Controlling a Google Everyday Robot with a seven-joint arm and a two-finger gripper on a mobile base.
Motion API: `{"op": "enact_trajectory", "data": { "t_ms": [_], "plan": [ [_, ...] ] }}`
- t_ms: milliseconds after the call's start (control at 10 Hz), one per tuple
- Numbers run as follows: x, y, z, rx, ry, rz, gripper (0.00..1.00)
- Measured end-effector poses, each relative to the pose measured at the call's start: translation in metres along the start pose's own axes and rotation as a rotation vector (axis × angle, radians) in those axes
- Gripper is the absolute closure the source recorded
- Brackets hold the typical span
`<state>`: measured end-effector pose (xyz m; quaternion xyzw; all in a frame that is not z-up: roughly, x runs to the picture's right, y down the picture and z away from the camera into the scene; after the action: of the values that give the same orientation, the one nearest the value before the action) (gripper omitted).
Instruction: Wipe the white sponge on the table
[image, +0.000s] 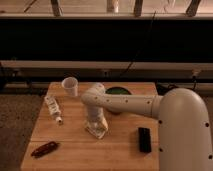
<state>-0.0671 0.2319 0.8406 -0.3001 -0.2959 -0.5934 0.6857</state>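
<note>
The white sponge (97, 130) lies on the wooden table (120, 150), a little left of its middle. My gripper (94, 120) points straight down at the end of the white arm (125, 103), which reaches in from the right. The gripper is right on top of the sponge and appears to touch it. It hides the sponge's upper part.
A white cup (70, 86) stands at the back left. A clear plastic bottle (53, 108) lies on its side at the left. A dark green bowl (119, 92) sits behind the arm. A black block (144, 139) lies front right, and a reddish-brown object (45, 148) front left.
</note>
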Motion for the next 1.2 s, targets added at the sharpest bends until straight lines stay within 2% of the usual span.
{"op": "enact_trajectory", "data": {
  "t_ms": [100, 300, 400, 700, 1200],
  "plan": [
    [0.0003, -0.0005, -0.0002, 0.003, 0.001, 0.001, 0.71],
    [0.0005, -0.0012, -0.0010, 0.004, 0.002, 0.001, 0.55],
    [0.0004, -0.0016, -0.0010, 0.004, 0.002, 0.000, 0.52],
    [0.0000, -0.0056, 0.0000, 0.001, -0.001, -0.007, 0.67],
    [-0.0006, -0.0057, -0.0002, 0.002, -0.004, -0.006, 0.67]
  ]
}}
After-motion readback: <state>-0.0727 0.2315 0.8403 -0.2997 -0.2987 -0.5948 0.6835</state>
